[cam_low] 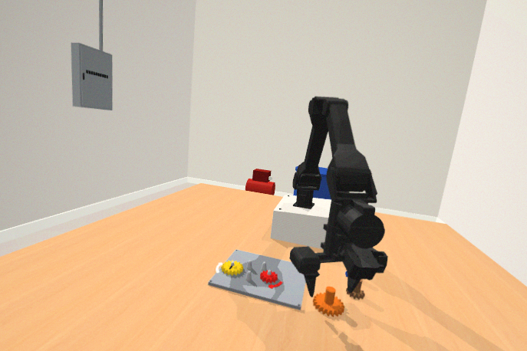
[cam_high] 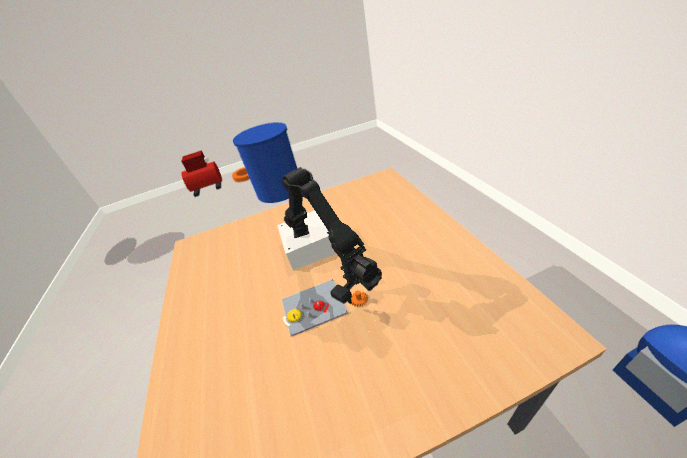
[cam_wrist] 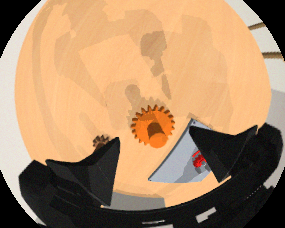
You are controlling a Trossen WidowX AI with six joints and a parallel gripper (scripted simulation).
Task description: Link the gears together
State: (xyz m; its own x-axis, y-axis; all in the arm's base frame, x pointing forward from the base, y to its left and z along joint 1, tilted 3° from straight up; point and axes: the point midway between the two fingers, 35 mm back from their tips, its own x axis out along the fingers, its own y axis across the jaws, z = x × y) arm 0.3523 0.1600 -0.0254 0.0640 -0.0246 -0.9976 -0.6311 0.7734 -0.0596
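The grey board bears the yellow gear at its left and the red gear nearer its middle. Bare pegs stand between them. A large orange gear, knob up, stands on the table right of the board. My gripper is open and empty above it, fingers to either side of its knob. A small brown gear stands beside it, partly behind one finger. Only a speck of a blue gear shows behind that finger.
The white base block stands behind the board. One finger overhangs the board's right edge in the wrist view. The wooden table carries the arm's shadows. A blue barrel and a red machine are beyond its back edge.
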